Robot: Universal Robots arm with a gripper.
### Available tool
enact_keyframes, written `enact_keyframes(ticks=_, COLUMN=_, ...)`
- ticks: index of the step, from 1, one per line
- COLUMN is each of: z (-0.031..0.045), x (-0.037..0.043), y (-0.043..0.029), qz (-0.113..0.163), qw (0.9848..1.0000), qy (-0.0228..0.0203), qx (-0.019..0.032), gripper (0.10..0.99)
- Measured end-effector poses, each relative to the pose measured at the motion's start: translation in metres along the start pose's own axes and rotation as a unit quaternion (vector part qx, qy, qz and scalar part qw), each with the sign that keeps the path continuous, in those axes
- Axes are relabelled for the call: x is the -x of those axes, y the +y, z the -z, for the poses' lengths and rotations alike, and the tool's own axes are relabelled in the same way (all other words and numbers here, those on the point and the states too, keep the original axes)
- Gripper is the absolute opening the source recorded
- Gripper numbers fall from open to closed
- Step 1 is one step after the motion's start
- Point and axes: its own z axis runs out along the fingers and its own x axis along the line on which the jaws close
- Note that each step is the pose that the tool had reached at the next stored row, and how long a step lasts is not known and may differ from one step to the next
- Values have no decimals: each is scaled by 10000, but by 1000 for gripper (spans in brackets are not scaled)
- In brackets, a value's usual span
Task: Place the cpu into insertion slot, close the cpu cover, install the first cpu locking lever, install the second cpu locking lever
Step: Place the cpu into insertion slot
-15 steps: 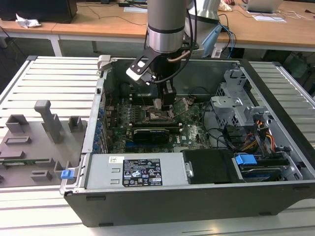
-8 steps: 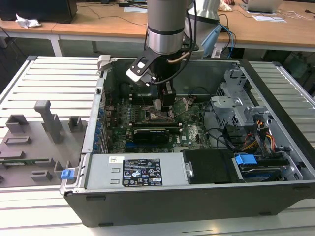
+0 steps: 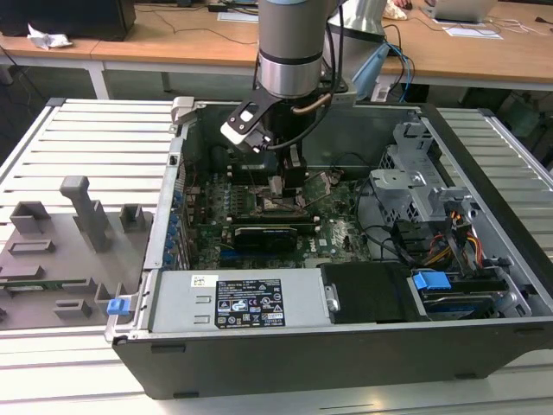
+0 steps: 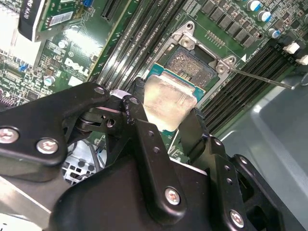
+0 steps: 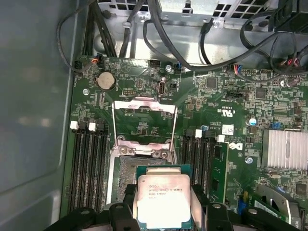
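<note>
The cpu (image 5: 163, 202), a small flat square chip with a dull silver-grey metal top and a green edge, is pinched on two opposite sides between the black fingers (image 4: 195, 127) of the gripper (image 5: 163, 206). It is held over the insertion slot (image 4: 192, 65), a square black socket with a grey metal rim set in the green circuit board (image 5: 144, 77). Part of the slot's dark centre is covered by the chip. Whether chip and slot are touching cannot be told.

The cpu cover (image 5: 143, 102), a thin square silver metal frame with a large middle cut-out, is swung open on the side of the slot away from the gripper. The green board is seen through its cut-out. In the second wrist view a thin bare metal rod (image 4: 262, 78), probably a locking lever, is seen reaching out from one corner of the slot.

In the exterior view the grey arm (image 3: 289, 52) is lowered into an open dark grey metal computer case (image 3: 346, 354), which is set on a white slatted table (image 3: 86, 138).
</note>
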Motion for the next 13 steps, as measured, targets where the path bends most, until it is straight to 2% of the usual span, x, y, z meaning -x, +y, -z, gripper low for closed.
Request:
enact_keyframes(ticks=6, z=-59, x=-81, y=1, qz=-28, qw=10000, qy=-1, qx=-6, gripper=529)
enact_keyframes(ticks=13, z=-115, x=-118, y=1, qz=-52, qw=10000, qy=-2, qx=-19, gripper=529)
